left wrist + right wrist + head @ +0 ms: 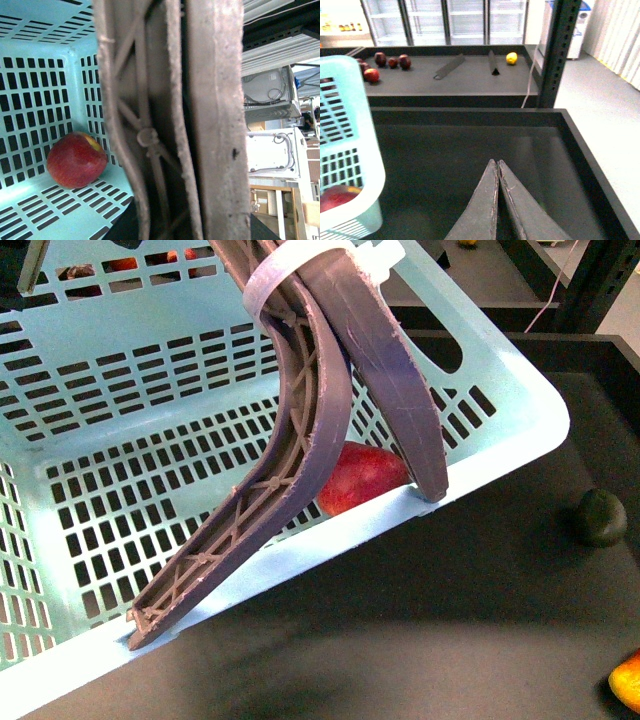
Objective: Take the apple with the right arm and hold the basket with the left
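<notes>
Work surface: a black, matte tray [450, 620] with a raised edge, unmarked where visible.

Nearest the body camera, the left gripper [285, 560] reaches down to the near wall of the basket [490, 465]. In the front view its two fingertips rest well apart along that rim. Its own wrist view shows only a narrow dark gap between the fingers. Whether the wall is actually pinched between them cannot be told.

The apple [365, 475] lies inside the basket on the slotted floor. It sits against the near wall towards the right-hand corner, just beside one left finger. Its yellow patch faces upward in the left wrist view.

The right gripper [496, 162] is outside the basket over bare tray, its fingers pressed together with nothing between them. It is absent from the front view.

Governing relation: the apple lies to the left of the right gripper with the basket's corner wall between them. Being round, it offers no preferred grasp axis. The left gripper is much the nearer of the two. In my judgement the right arm must spread its fingers, rise over the rim and descend from above.

Further right on the tray, well apart from the basket, lie a dark green fruit [600, 517] and an orange fruit [628, 685]. Beyond, a rear shelf carries red fruit and a lemon [511, 58], with glass-door coolers [445, 20] behind.
</notes>
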Tool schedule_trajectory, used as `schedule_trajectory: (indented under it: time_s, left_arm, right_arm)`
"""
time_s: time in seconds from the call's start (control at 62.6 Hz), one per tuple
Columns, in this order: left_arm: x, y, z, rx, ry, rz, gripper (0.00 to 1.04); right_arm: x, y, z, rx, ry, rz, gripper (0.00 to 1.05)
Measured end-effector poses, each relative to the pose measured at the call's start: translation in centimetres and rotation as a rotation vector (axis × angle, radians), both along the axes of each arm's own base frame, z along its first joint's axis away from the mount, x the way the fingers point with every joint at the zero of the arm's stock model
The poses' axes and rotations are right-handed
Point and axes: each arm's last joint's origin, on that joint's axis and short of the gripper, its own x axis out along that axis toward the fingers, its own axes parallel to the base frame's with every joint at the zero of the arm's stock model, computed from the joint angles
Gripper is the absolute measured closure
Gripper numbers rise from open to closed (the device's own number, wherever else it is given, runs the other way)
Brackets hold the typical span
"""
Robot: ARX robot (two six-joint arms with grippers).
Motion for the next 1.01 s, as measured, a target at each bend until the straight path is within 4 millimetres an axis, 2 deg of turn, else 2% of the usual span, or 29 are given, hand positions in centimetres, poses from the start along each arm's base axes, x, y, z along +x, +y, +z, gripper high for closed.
schedule_trajectory:
  time_s: [0.223, 1.006]
  left_arm:
    - [0.0, 0.0, 0.0, -0.001, 0.0, -0.003, 0.9]
    - [0.0, 0.0, 0.0, -0.001, 0.0, -0.003, 0.9]
  right_arm:
    - [-1.1, 0.0, -0.9, 0.0, -0.013, 0.0, 1.03]
    - [-3.2, 0.0, -0.7, 0.0, -0.026, -0.001, 1.03]
